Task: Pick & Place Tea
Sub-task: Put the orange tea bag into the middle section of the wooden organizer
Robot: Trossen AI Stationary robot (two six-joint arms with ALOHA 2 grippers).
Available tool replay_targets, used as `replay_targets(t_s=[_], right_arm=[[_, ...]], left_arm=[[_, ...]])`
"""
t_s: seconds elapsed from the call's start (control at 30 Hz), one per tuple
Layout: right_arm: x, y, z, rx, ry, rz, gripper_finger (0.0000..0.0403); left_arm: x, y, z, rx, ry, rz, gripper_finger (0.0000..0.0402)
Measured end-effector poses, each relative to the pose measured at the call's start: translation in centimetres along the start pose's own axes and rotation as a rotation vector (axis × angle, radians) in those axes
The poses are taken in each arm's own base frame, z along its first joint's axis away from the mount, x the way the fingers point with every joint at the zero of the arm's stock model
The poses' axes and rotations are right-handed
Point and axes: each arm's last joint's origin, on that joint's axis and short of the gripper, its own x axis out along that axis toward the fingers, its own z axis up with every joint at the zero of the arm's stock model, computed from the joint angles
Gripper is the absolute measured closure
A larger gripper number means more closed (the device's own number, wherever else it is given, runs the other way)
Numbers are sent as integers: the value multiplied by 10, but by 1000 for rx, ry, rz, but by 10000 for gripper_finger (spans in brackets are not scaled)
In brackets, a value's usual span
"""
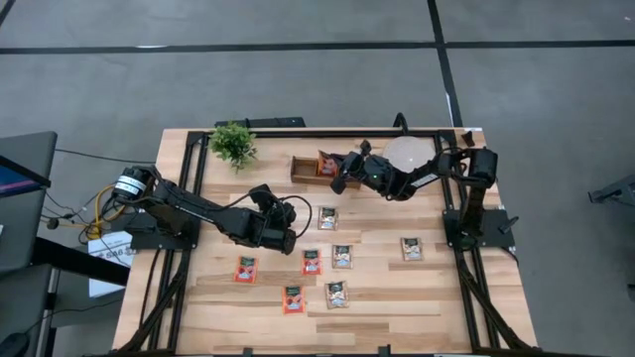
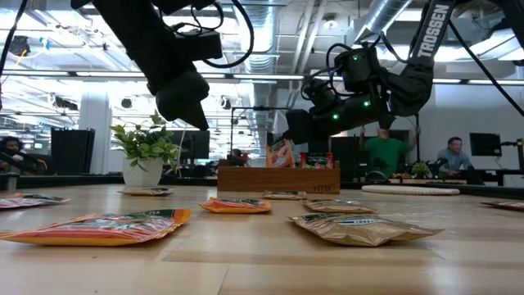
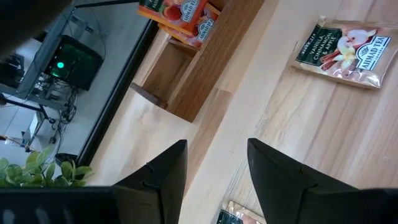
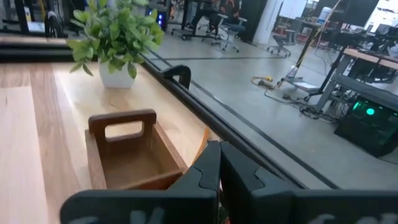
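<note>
Near edge: tea sachets point(image 1: 311, 262) lie loose on the table point(image 1: 397, 297). Left gripper point(image 1: 286, 226) — open, empty — hovers nearest, sachet point(image 1: 326, 218) just right. Right gripper point(image 1: 340, 178) — shut — over the tray point(image 1: 304, 171).

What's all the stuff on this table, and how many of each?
Tea sachets, loose: seven on the table; three red-orange, four pale.
Tea sachets in tray: at least one red-orange; the exact number cannot be told.
Wooden tray: one, brown, at the back of the table, its left end compartment empty.
Potted plant: one, green, back left.
Round disc: one, pale, back right.
People: at least two, in the room behind.
Left gripper: open, above the table's middle.
Right gripper: shut, over the tray.
</note>
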Motion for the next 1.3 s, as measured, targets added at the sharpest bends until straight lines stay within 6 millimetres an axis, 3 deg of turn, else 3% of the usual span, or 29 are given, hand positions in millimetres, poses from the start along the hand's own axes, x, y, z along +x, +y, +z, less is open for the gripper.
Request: replay_targets(t_s=[0.57,0.93,1.13,1.3], right_arm=[[0,0,0,-1,3,4,402],[1,-2,-3,-7,26,1,325],[1,-4,-3,-47,25,-5,320],[-7,10,9,-107,-11,39,323]], left_arm=[[0,0,0,0,0,0,240],[0,-1,0,1,7,-16,240],[0,0,0,6,7,-16,240],[0,-2,-1,16,25,-58,240]])
